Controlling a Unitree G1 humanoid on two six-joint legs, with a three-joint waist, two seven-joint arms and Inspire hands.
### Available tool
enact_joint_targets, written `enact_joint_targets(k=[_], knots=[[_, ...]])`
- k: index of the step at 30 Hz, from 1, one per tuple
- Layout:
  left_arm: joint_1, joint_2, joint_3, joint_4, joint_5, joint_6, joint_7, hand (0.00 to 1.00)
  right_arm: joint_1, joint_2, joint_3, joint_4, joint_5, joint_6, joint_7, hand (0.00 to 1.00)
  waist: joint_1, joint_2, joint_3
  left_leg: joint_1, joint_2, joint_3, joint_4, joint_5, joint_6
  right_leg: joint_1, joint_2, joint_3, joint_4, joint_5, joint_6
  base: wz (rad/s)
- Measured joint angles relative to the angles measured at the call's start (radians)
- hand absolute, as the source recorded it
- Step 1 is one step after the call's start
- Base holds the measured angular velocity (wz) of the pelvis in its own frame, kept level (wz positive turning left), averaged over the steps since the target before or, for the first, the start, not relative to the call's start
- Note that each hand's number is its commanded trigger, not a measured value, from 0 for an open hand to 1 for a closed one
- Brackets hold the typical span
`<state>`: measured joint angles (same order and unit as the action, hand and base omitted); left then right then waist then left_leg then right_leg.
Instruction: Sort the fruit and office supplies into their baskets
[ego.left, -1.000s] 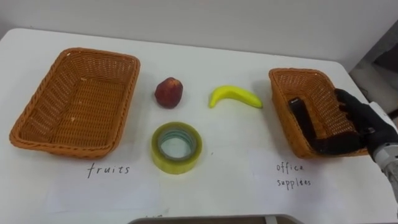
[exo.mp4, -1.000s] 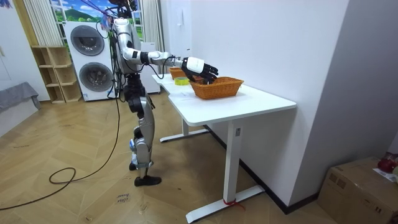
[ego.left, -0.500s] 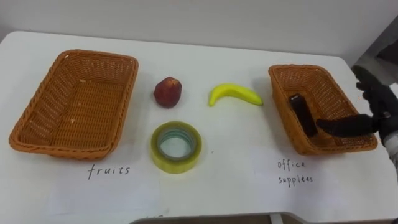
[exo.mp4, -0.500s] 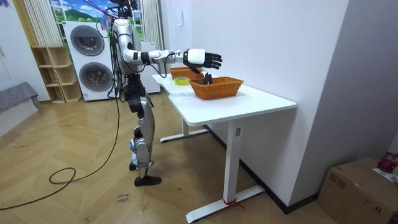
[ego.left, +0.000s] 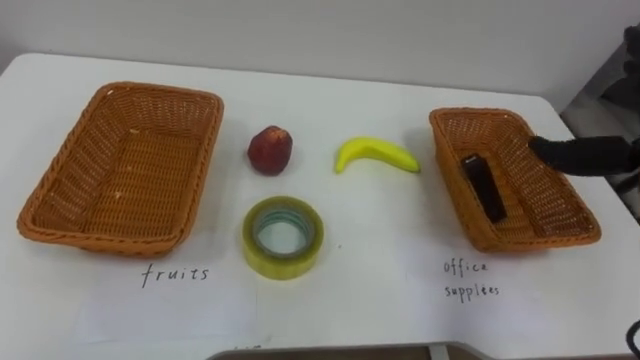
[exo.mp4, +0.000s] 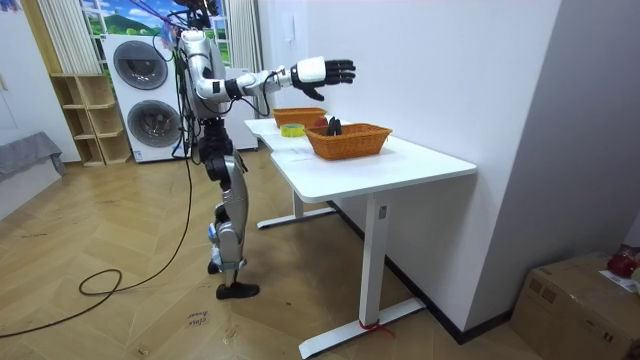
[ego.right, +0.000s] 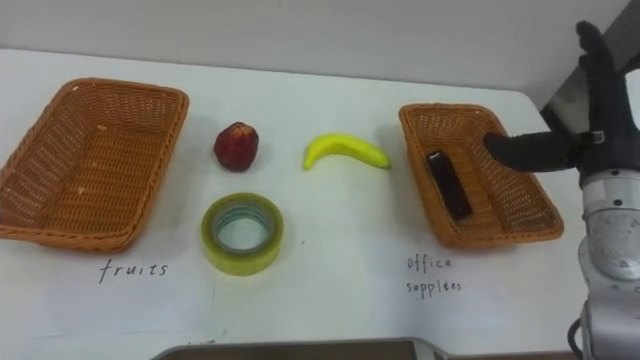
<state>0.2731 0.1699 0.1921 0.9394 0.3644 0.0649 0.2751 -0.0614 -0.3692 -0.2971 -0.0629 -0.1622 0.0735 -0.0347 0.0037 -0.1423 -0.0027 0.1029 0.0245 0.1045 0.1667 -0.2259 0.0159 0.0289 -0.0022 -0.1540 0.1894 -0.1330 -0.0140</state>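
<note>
Lying loose: apple, banana, tape roll.

A humanoid robot stands on a wooden floor at the far end of a long white table, towards the room view's left. Its right hand is stretched out high above the table, fingers straight and spread, holding nothing. Below it sits a wicker basket with a small dark item showing over the rim. Farther along are a second wicker basket and a yellow tape roll. Two stacked washing machines stand behind the robot.
</note>
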Motion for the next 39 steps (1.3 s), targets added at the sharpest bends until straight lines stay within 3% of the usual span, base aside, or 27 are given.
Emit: enact_joint_targets(k=[10, 13, 17, 21, 25, 29, 33, 39], knots=[[-0.012, 0.0, -0.014, 0.005, -0.01, 0.0, -0.002, 0.0, -0.061, 0.0, 0.005, 0.0, 0.028, 0.0, 0.0, 0.0, 0.004, 0.013, 0.0137, 0.013, 0.001, 0.0, -0.009, 0.0, 0.0, 0.006, 0.002, -0.001, 0.001, 0.0, 0.0, 0.0], [-0.017, 0.0, -0.024, 0.025, -0.021, -0.001, -0.002, 0.0, -0.082, 0.0, 0.027, 0.0, 0.043, 0.0, -0.01, 0.0, 0.007, 0.009, 0.0134, 0.012, 0.002, -0.001, -0.008, 0.0, 0.0, 0.007, 0.003, -0.002, 0.0, 0.0, 0.0, 0.0], [-0.02, 0.0, -0.042, 0.026, -0.016, -0.001, -0.007, 0.0, -0.095, -0.001, 0.084, -0.001, 0.039, -0.001, -0.012, 0.0, 0.013, -0.007, 0.003, 0.008, 0.001, -0.004, -0.009, 0.0, 0.0, 0.006, 0.003, -0.003, -0.004, 0.0, 0.0, 0.02], [-0.029, 0.0, -0.047, 0.023, -0.017, -0.001, -0.015, 0.0, -0.095, -0.001, 0.099, -0.034, 0.044, -0.001, -0.011, 0.0, 0.034, -0.009, 0.0015, 0.008, 0.001, -0.005, -0.011, 0.0, 0.0, 0.006, 0.003, -0.001, -0.004, 0.0, 0.0, 0.01], [-0.039, 0.0, -0.072, 0.021, -0.016, 0.0, -0.013, 0.0, -0.106, -0.001, 0.151, -0.078, 0.089, -0.013, -0.009, 0.0, 0.052, -0.001, 0.0023, 0.006, 0.001, -0.007, -0.006, 0.0, 0.0, 0.007, 0.002, -0.002, -0.004, 0.0, 0.0, 0.01], [-0.076, -0.001, -0.099, 0.009, -0.008, 0.001, -0.014, 0.0, -0.133, 0.0, 0.219, -0.08, 0.117, -0.013, 0.015, 0.0, 0.059, 0.02, 0.0126, -0.004, 0.0, -0.018, 0.003, 0.0, 0.0, 0.007, -0.002, -0.018, -0.003, 0.0, 0.0, 0.09], [-0.085, -0.003, -0.1, 0.009, -0.004, 0.001, -0.015, 0.0, -0.146, 0.0, 0.243, -0.079, 0.117, -0.013, 0.045, 0.0, 0.07, 0.035, 0.0037, -0.007, 0.0, -0.028, -0.001, 0.0, 0.0, 0.008, -0.002, -0.028, -0.003, 0.0, 0.0, 0.07], [-0.086, -0.003, -0.124, 0.002, -0.02, 0.001, -0.003, 0.0, -0.164, 0.005, 0.307, -0.061, 0.117, -0.012, 0.049, 0.0, 0.09, 0.041, 0.0049, -0.008, 0.0, -0.032, 0.002, 0.002, -0.001, 0.009, -0.004, -0.037, -0.004, 0.0, 0.0, 0.04]])
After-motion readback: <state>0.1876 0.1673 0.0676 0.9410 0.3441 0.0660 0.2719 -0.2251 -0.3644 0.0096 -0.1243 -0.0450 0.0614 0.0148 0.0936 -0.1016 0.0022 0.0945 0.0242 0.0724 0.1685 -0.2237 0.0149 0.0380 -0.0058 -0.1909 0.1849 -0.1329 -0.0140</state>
